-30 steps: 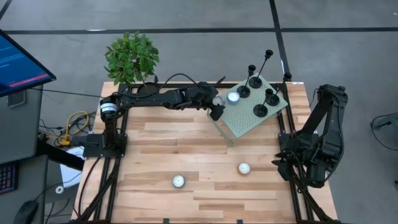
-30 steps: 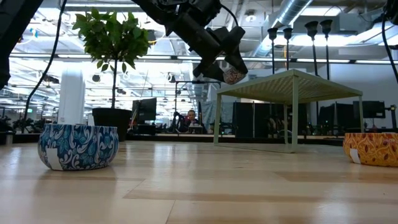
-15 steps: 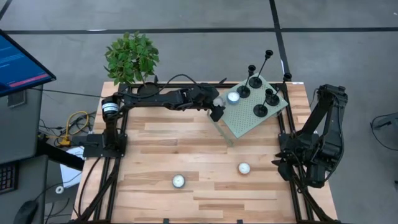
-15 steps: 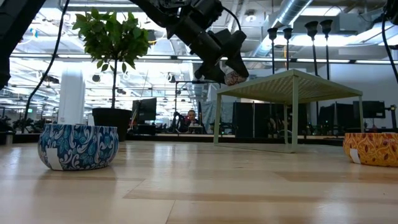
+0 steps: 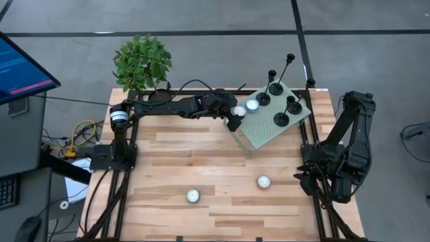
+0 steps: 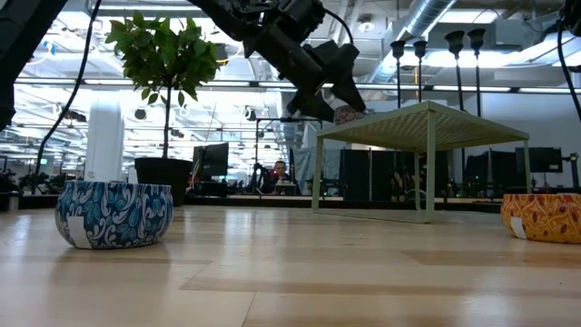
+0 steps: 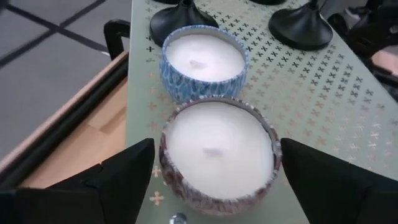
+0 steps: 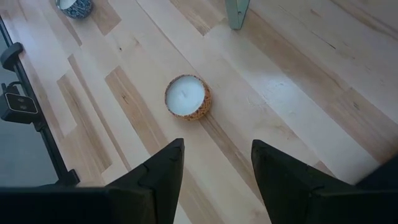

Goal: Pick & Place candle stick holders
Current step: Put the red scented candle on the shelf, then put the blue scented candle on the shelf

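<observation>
Several matte-black candle stick holders (image 5: 281, 119) stand on their disc bases on a small green perforated table (image 5: 269, 131) at the far right; their stems show in the low view (image 6: 456, 68), and two bases show in the left wrist view (image 7: 300, 28). My left gripper (image 5: 235, 114) is at that table's left edge, open around a white candle in a reddish patterned tin (image 7: 217, 152). A blue-tinned candle (image 7: 204, 59) rests on the green table just beyond it. My right gripper (image 8: 214, 180) is open and empty by the table's right edge. My left gripper holds its two fingers open around the reddish tin's round side wall (image 7: 169, 163), one on each side. The fingers slant down from the table's left. The tin stands upright on the green table's edge (image 6: 345, 113).
Two more tinned candles sit on the wooden table: a blue one (image 5: 193, 195) near the front and an orange one (image 5: 263, 181), also in the right wrist view (image 8: 188, 98). A potted plant (image 5: 142, 64) stands at the far left corner. My right arm (image 5: 336, 168) is folded at the right edge.
My left gripper has carried the reddish tin candle toward the table's right and slightly down, from beside the green table to over its left edge. The tin was tilted in the hold and now stands upright.
</observation>
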Tool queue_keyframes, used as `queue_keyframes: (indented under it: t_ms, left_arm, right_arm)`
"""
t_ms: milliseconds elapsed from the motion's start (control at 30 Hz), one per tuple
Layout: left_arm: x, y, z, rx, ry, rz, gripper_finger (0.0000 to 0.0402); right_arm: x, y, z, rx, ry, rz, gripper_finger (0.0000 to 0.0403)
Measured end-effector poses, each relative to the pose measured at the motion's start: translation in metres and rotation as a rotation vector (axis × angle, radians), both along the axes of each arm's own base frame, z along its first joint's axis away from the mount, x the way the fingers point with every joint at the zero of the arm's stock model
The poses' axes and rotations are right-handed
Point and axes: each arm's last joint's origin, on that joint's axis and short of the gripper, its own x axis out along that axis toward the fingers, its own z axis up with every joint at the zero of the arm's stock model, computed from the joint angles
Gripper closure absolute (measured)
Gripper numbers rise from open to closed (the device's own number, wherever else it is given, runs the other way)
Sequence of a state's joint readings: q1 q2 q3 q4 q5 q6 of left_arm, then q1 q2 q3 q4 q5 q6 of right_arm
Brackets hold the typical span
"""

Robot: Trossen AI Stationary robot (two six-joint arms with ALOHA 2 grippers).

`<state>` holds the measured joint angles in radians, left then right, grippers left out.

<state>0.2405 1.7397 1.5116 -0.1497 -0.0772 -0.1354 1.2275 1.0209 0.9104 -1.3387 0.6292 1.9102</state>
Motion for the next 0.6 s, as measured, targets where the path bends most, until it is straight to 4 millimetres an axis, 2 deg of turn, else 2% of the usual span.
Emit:
queue_keyframes:
  t_ms: [267,400,500,600]
  left_arm:
    - [-0.002,0.0,0.003,0.027,0.0,-0.01,0.0057]
    - [-0.011,-0.002,0.019,0.058,-0.033,-0.015,0.0056]
    - [-0.026,-0.006,0.035,0.063,-0.05,-0.015,0.0053]
    - [-0.054,-0.022,0.06,0.058,-0.039,-0.04,0.0054]
  right_arm:
    - [0.0,0.0,0.0,0.001,0.0,-0.001,0.0223]
    - [0.0,0.0,0.0,0.004,-0.001,-0.001,0.0223]
    - [0.0,0.001,0.0,0.009,-0.003,-0.001,0.0223]
    - [0.001,0.002,0.0,0.025,-0.009,0.0,0.0223]
